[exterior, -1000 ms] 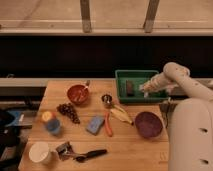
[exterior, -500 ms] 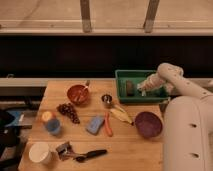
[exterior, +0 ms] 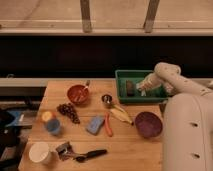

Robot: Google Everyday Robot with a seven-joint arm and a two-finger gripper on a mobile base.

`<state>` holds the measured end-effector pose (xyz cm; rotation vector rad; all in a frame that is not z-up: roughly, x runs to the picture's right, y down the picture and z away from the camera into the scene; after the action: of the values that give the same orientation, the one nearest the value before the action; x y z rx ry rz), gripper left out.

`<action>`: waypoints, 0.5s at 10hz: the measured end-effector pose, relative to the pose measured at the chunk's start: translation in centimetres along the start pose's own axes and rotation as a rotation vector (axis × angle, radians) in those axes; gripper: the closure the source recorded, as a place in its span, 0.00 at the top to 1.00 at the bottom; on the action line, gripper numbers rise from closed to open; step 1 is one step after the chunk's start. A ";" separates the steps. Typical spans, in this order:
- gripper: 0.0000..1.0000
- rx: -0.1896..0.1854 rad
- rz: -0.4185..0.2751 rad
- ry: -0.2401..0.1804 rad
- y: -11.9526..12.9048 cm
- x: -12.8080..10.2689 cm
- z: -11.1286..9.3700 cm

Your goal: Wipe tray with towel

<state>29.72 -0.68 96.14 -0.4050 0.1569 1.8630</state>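
- Far L, front of light wood table [exterior: 131,149]: white round cup [exterior: 40,152]; behind it a blue cup w/ orange top [exterior: 51,124].
- Dark grape bunch [exterior: 68,111] just in front of red bowl [exterior: 78,94].
- Ctr: blue rectangular sponge [exterior: 95,125] beside orange carrot [exterior: 108,125]; yellow banana [exterior: 121,116] just R of these.
- Green plastic tray [exterior: 131,101] at rear R of table; small dark oblong item [exterior: 130,87] inside, L part. Cannot tell if it is the towel.
- Gripper [exterior: 143,87] low inside tray, just R of dark item; grip state: cannot tell.
- Purple round bowl [exterior: 148,124] in front of tray.
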 end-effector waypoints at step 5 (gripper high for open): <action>0.00 0.099 0.023 -0.051 -2.6 -4.2 0.2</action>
<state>33.29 -3.49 97.99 -0.2887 0.2191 1.8784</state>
